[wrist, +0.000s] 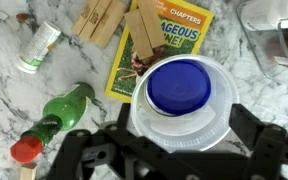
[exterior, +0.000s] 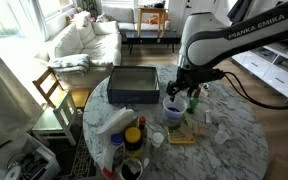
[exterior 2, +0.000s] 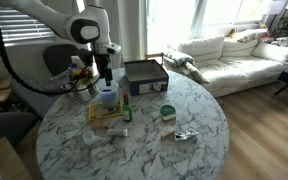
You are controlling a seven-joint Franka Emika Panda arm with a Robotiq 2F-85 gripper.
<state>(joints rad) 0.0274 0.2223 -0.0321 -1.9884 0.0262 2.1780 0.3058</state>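
Observation:
A white plastic cup with a blue disc in its top stands on the marble table, on the edge of a yellow book. In the wrist view my gripper is open, one black finger on each side of the cup. Both exterior views show the gripper hanging just above the cup. A green bottle with a red cap stands to the left of the cup. Wooden blocks rest beside the book.
A black box sits on the round table beyond the cup. Bottles and jars crowd one table edge. Crumpled foil and a green tin lie apart. A wooden chair and a white sofa stand nearby.

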